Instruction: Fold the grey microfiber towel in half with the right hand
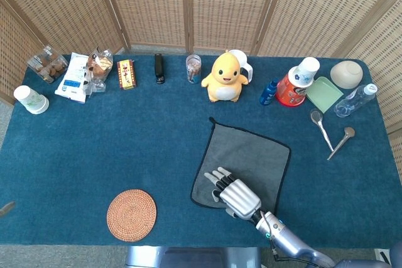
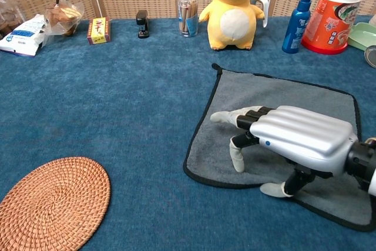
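Observation:
The grey microfiber towel [image 1: 251, 155] with black trim lies flat on the blue table, right of centre; the chest view shows the same towel [image 2: 276, 95] spread out. My right hand [image 1: 235, 196] hovers palm down over its near left part. In the chest view my right hand [image 2: 294, 139] has most fingers stretched out to the left. One finger bends down and touches the cloth, and the thumb rests at the towel's near edge. Nothing is lifted between them. Only a fingertip of my left hand shows, at the left edge of the head view.
A round woven coaster [image 1: 131, 214] lies near the front left. Along the back stand a yellow duck toy [image 1: 225, 78], a clear jar [image 1: 193, 68], a blue spray bottle [image 1: 269, 92], an orange cup stack [image 1: 296, 83] and snack packets [image 1: 75, 76]. Two spoons [image 1: 333, 135] lie at right.

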Motion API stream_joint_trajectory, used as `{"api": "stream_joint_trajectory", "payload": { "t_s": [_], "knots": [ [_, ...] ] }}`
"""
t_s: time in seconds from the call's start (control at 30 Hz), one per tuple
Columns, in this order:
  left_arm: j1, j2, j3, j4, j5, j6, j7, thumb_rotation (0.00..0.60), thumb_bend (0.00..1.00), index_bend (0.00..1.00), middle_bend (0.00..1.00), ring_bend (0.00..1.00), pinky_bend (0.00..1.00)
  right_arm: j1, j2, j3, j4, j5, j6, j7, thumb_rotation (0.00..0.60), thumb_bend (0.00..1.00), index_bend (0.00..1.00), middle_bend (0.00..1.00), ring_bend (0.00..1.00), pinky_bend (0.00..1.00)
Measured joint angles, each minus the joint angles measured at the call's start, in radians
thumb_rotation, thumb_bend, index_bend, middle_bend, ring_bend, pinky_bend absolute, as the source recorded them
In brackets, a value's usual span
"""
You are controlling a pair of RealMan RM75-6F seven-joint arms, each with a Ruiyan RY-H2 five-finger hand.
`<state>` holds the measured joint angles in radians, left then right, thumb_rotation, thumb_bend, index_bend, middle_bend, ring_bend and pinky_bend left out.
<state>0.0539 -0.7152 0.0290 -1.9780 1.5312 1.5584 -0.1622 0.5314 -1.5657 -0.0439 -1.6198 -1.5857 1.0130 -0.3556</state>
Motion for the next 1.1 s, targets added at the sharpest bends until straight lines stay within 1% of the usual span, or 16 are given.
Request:
{"api": "stream_joint_trajectory", "payload": {
  "t_s": [0.17, 0.4, 0.8, 1.1],
  "knots": [
    [-0.001, 0.001, 0.001, -0.001, -0.001, -0.002, -0.002, 0.6, 0.14, 0.0, 0.0, 0.0, 0.0, -0.002, -0.002, 0.0, 0.003, 0.004, 0.005, -0.017, 0.6, 0.4, 0.48, 0.0, 0.0, 0.15],
    [-0.001, 0.002, 0.002, -0.002, 0.0, -0.004, -0.001, 0.6, 0.14, 0.0, 0.0, 0.0, 0.0, -0.004, -0.002, -0.002, 0.002, 0.012, 0.007, -0.026, 0.6, 0.5, 0.51, 0.0, 0.0, 0.17],
    [-0.003, 0.002, 0.003, -0.003, 0.0, -0.008, -0.003, 0.6, 0.14, 0.0, 0.0, 0.0, 0.0, -0.012, -0.006, -0.003, 0.023, 0.006, 0.031, 0.004, 0.6, 0.51, 0.54, 0.01, 0.0, 0.2],
    [-0.004, 0.004, 0.004, -0.004, 0.001, -0.01, -0.006, 0.6, 0.14, 0.0, 0.0, 0.0, 0.0, -0.015, 0.018, 0.029, 0.023, 0.038, 0.046, 0.045, 0.6, 0.51, 0.56, 0.02, 0.0, 0.21]
  ]
}}
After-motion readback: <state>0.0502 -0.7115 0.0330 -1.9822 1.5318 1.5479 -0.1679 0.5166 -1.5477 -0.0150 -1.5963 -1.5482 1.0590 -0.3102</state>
